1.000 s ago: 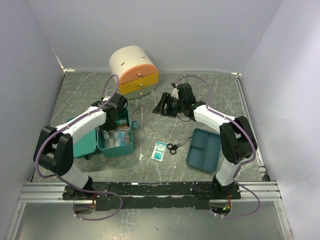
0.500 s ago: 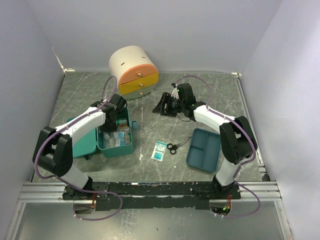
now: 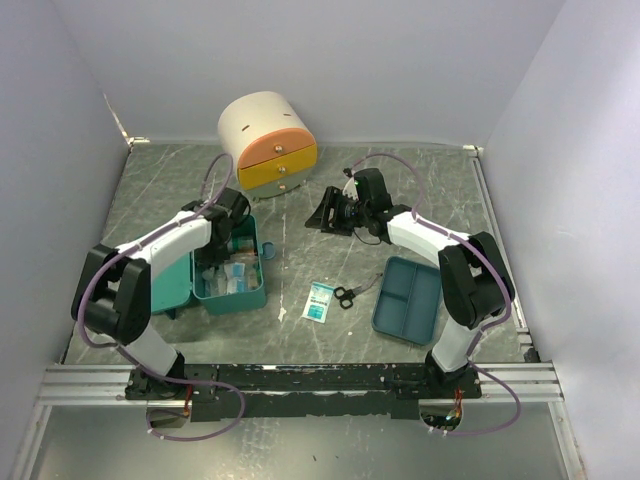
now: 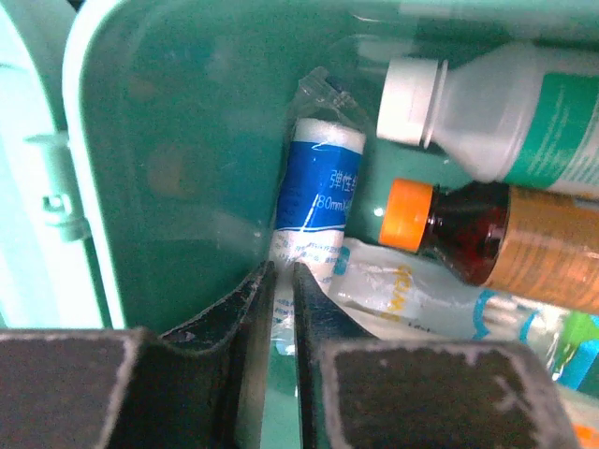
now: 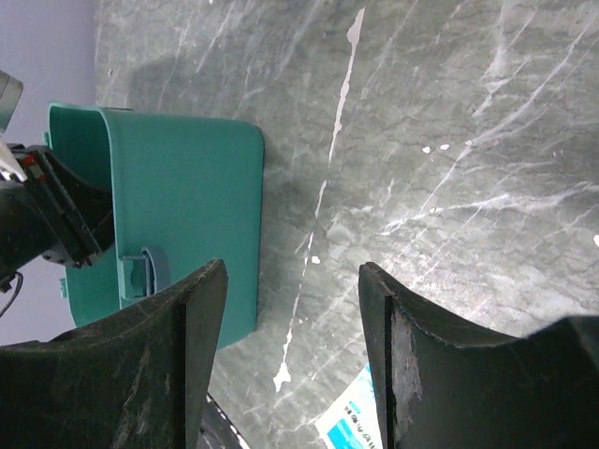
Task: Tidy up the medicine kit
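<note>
The teal medicine kit (image 3: 262,268) lies open left of centre, its lid (image 3: 170,282) flat to the left. My left gripper (image 3: 230,233) reaches into the box. In the left wrist view its jaws (image 4: 284,273) stand almost together, closing over a blue-and-white bandage roll (image 4: 318,192) by the box wall. Beside the roll lie a white bottle (image 4: 496,112), a brown bottle with an orange cap (image 4: 505,238) and a clear sachet (image 4: 412,290). My right gripper (image 3: 325,213) hovers open over the table right of the kit (image 5: 187,215), with nothing between its fingers (image 5: 292,271).
A cream cabinet with orange and yellow drawers (image 3: 268,143) stands at the back. A dark-blue divided tray (image 3: 408,300) lies front right. Small scissors (image 3: 348,294) and a blue-and-white packet (image 3: 320,300) lie on the marble between kit and tray.
My left gripper has nearly closed from partly open over the bandage roll, and its arm has shifted slightly inside the box. The right arm has stayed put.
</note>
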Controlling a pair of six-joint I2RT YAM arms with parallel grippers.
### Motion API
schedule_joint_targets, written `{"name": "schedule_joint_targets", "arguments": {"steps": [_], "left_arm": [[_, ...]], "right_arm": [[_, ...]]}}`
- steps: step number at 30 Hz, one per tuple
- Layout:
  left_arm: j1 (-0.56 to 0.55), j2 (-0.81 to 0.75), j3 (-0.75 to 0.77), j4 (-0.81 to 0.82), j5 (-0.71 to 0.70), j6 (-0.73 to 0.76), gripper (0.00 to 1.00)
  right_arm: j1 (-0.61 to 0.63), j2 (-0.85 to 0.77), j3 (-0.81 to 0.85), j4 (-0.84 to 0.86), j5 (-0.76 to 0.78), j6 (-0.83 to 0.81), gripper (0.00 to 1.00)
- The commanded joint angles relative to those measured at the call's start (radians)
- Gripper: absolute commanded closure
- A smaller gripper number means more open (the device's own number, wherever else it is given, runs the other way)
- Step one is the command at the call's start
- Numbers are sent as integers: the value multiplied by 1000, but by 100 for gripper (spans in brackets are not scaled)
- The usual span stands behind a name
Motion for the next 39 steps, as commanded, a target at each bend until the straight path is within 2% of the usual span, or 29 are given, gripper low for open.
{"name": "schedule_joint_targets", "arguments": {"steps": [1, 8, 13, 22, 31, 33, 37, 39], "left_arm": [[28, 38, 25, 51, -79, 60, 76], [28, 59, 24, 110, -85, 88, 79], [28, 27, 12, 120, -86, 83, 93], [-8, -148, -43, 190, -175, 117, 93], [-10, -34, -64, 230, -181, 96, 93], [-10, -19, -67, 221, -177, 75, 90], [-10, -42, -63, 210, -161, 72, 72], [-10, -59, -39, 185, -149, 72, 67]], "right_arm": [[-7, -17, -11, 12, 5, -1, 42], [-7, -10, -5, 11, 9, -2, 42], [-7, 2, 8, 11, 5, -3, 42], [-7, 26, 24, 21, -6, 7, 42], [-7, 39, 42, 16, -10, 2, 42], [-8, 37, 41, 13, -9, 0, 42], [-9, 34, 35, 17, -10, 2, 42], [-10, 35, 35, 18, -13, 2, 42]]}}
